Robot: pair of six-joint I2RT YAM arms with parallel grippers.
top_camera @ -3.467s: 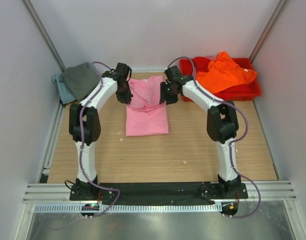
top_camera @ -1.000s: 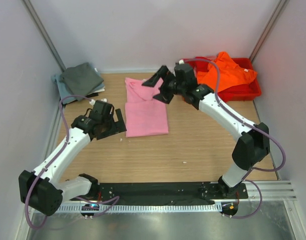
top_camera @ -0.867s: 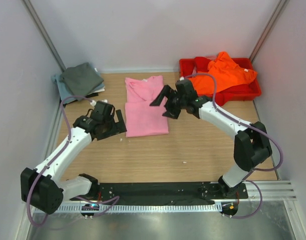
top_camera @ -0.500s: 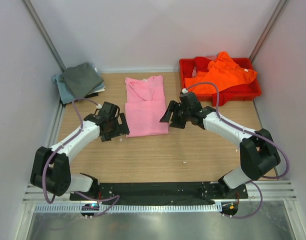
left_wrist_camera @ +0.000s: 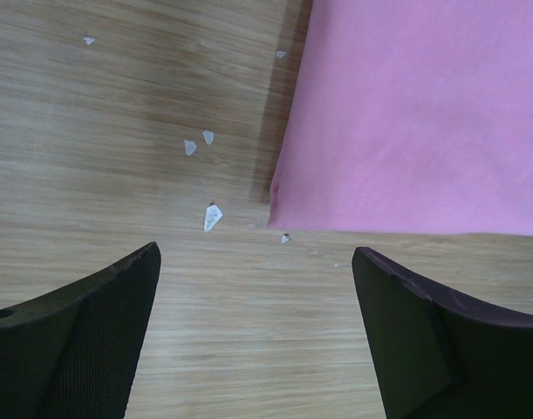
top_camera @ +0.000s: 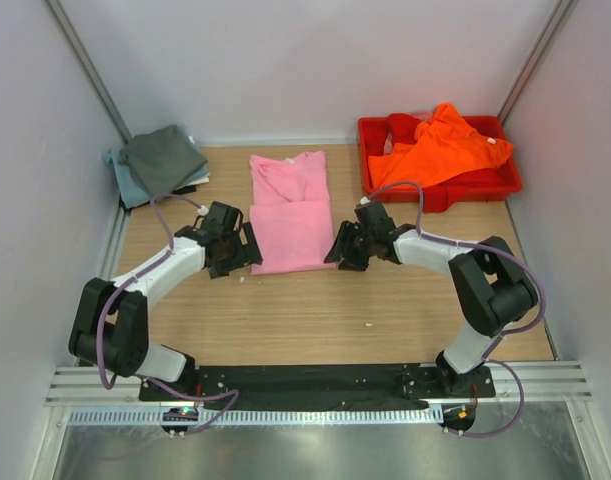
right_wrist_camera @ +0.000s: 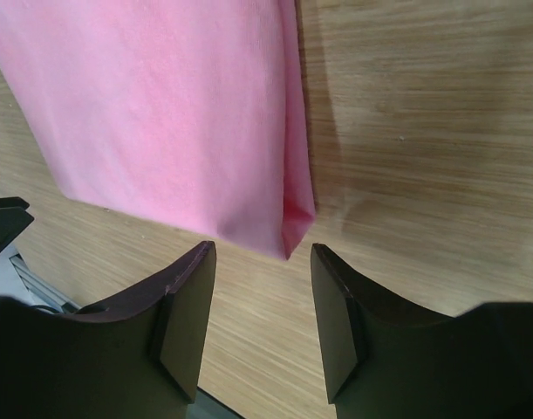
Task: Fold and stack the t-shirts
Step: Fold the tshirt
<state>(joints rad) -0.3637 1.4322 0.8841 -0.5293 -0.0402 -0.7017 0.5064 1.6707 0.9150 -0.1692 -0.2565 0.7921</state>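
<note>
The left gripper (left_wrist_camera: 256, 271) has its jaws spread wide with nothing between them. In the left wrist view its two dark fingers (left_wrist_camera: 83, 340) fill the lower corners, bare wood showing in the gap. Just above that gap lies the near corner of the pink t-shirt (left_wrist_camera: 414, 113), which fills the upper right of that frame, and a few white flecks (left_wrist_camera: 212, 216) lie on the wood beside it. The right gripper (right_wrist_camera: 262, 262) is also parted and holds nothing, though its jaws stand closer together. In the right wrist view the shirt's other near corner, a folded edge, ends just above the gap between the fingers, and the cloth runs off to the upper left. In the top view both grippers sit low over the table (top_camera: 335, 310), the left one (top_camera: 235, 250) just beside the lower left corner of the pink t-shirt (top_camera: 290, 215) and the right one (top_camera: 345, 250) just beside its lower right corner. The shirt lies folded in a narrow rectangle at the centre of the frame. At the upper right an orange t-shirt (top_camera: 435, 150) is heaped in a red tray (top_camera: 505, 182). At the upper left a dark grey t-shirt (top_camera: 163, 158) lies on a pale blue-grey t-shirt (top_camera: 120, 178).
</note>
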